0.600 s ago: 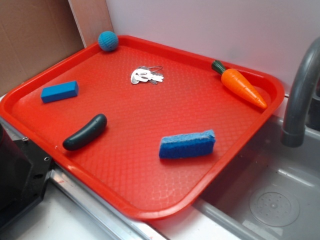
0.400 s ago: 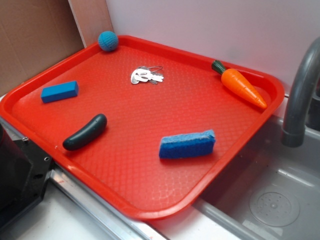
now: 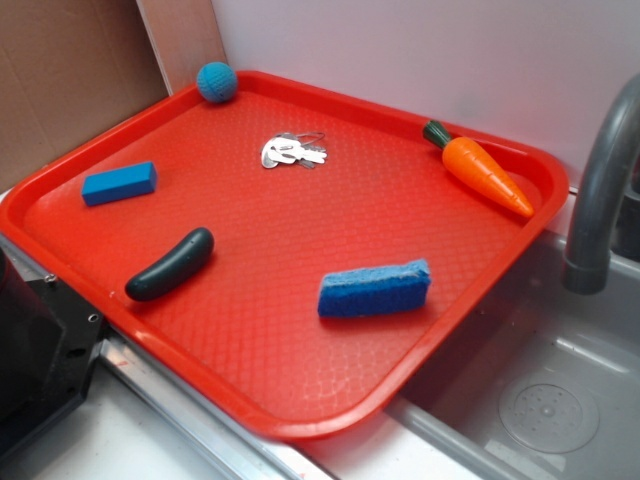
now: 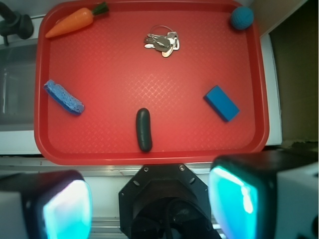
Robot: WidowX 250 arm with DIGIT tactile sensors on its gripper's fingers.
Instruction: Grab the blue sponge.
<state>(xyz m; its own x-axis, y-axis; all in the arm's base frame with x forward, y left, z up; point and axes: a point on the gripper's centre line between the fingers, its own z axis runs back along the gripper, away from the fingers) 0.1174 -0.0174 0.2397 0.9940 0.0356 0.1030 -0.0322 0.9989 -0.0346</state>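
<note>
The gripper (image 4: pixel 149 199) hangs with jaws wide apart and empty, short of the tray (image 4: pixel 149 155). The sponge (image 4: pixel 63 96) lies far ahead and well to the left of the jaws. A straight reach risks meeting the pickle (image 4: pixel 144 129) or block (image 4: pixel 222 102) instead

porous blue sponge (image 3: pixel 374 289); textured plastic tray (image 3: pixel 300 230); metal keys (image 3: pixel 292 151).

Red tray (image 3: pixel 480 290) bearing blue sponge (image 3: pixel 374 289), carrot (image 3: pixel 484 173)
</note>
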